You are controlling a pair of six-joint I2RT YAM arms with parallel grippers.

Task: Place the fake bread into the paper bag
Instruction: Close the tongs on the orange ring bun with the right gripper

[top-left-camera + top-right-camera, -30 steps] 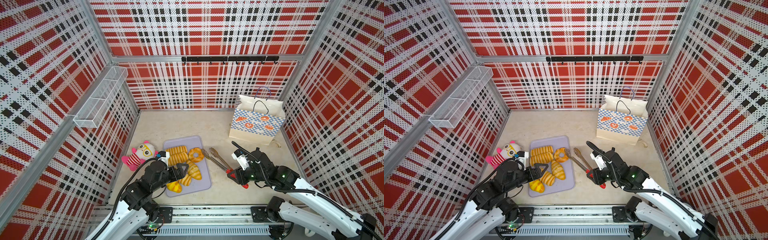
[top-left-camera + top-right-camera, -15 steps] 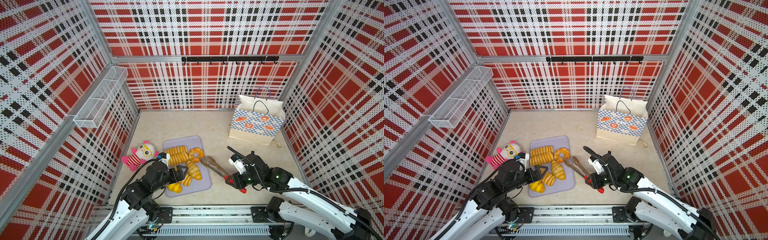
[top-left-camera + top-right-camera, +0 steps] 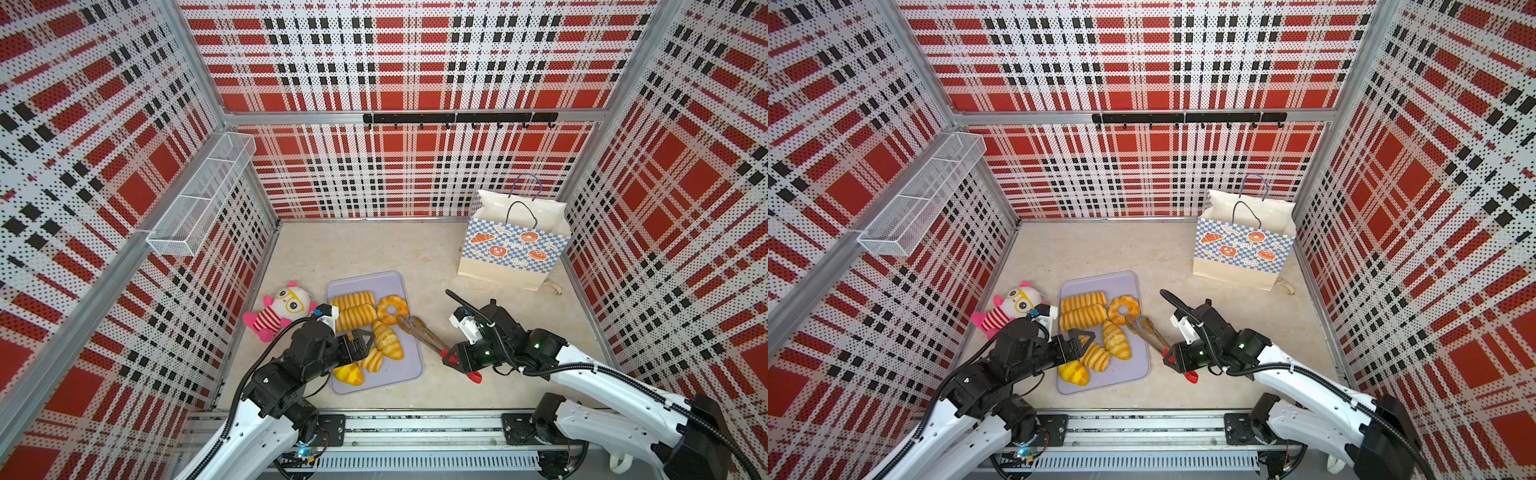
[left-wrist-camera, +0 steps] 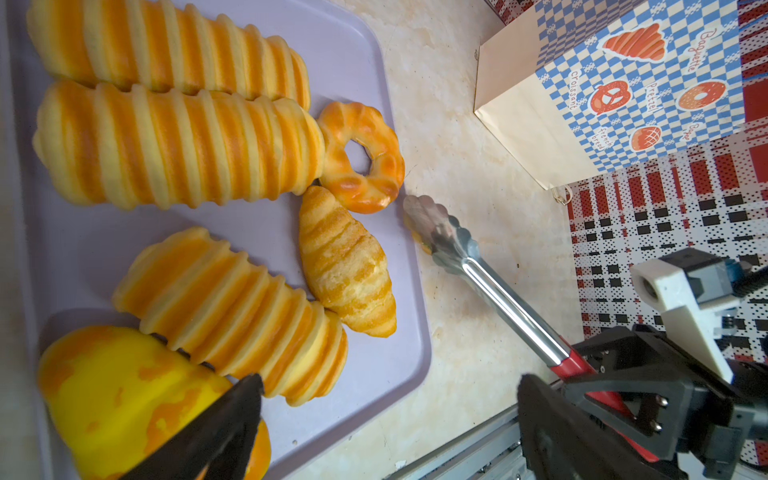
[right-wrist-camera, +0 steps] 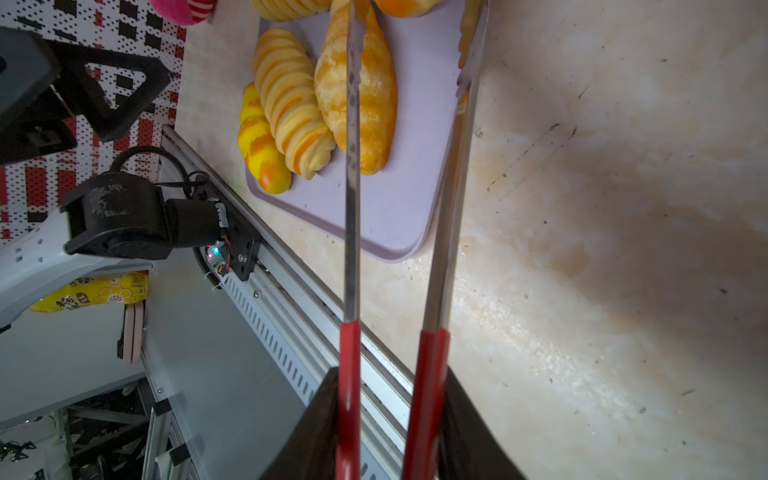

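Room: a booth walled in red, black and white plaid, with a pale marbled bench [image 3: 353, 249] as its floor.
Paper bag: the paper bag [image 3: 513, 259] stands upright and open-mouthed in the far right corner, well apart from the tray; no bread shows inside it.
Tray: a lilac tray [image 3: 399, 365] lies near the front and carries all the fake bread [image 3: 353, 318] in view, six pieces by my count.
Left hand: the left hand [image 3: 359, 345] hovers over the tray's near end with its jaws spread wide, gripping nothing.
Right hand: the right hand [image 3: 453, 359] is clamped on the red handles of metal tongs [image 3: 419, 332].
Change: over the last second, the right hand has carried the tongs toward the tray. Their tips now sit just beside the donut [image 3: 392, 309] and croissant [image 3: 387, 340].
Meaning: this looks like the approach to a first pick. No bread is gripped yet.
Writing: the bag's checkered front reads "Baguette", "croissant", "Pretzel" and "french bread". One more word is partly legible, perhaps "Bagel".
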